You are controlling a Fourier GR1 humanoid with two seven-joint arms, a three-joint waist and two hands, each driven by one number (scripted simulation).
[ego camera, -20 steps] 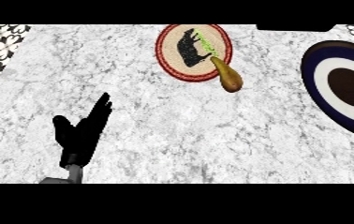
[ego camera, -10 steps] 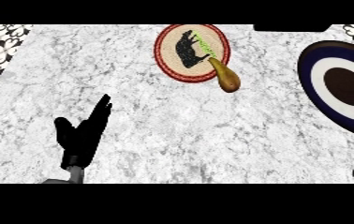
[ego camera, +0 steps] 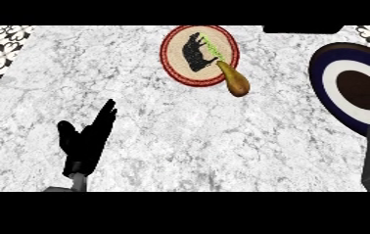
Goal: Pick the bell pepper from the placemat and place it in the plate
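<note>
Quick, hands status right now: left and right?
Left hand: open, fingers straight, holding nothing, at lower left.
Right hand: only a dark sliver at the right edge; cannot be told.

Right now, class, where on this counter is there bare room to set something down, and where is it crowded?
Broad bare counter lies in the middle, bordered by the left hand, the placemat above and the plate at right. Crowded: the bell pepper lies across the placemat's lower right rim, narrowing the gap towards the plate.
</note>
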